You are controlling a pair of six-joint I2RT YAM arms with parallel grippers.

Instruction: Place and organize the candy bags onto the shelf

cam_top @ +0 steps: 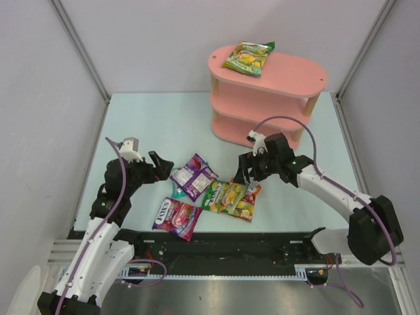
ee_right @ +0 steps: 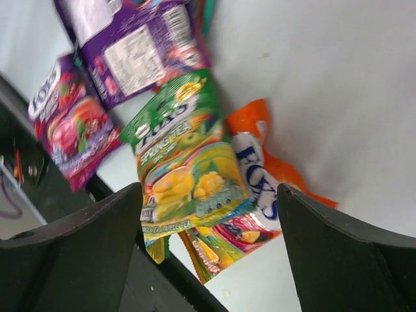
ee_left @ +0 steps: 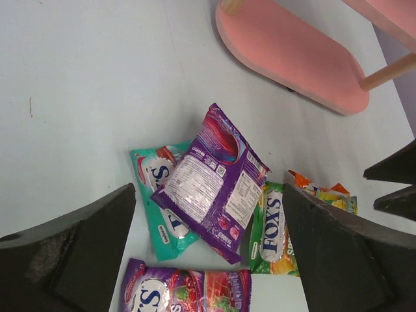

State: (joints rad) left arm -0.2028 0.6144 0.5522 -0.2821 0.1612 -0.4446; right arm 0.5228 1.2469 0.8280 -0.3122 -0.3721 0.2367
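Got the right end effector spread wide, empty, hovering just above a glossy green-yellow plastic candy bag overlapping an orange pouch on the pale worktop. Same deal with the left end effector: wide, over a purple plastic pouch. Spotted another green-yellow bag atop the pink three-tier shelf.

Robot lab cell: plain white walls, aluminium frame posts, pale blue tabletop.

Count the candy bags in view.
6. A green-yellow bag on the shelf top; on the table, a purple bag over a teal bag, a magenta bag at the near edge, a green bag overlapping an orange bag. Lower boards partly hidden.
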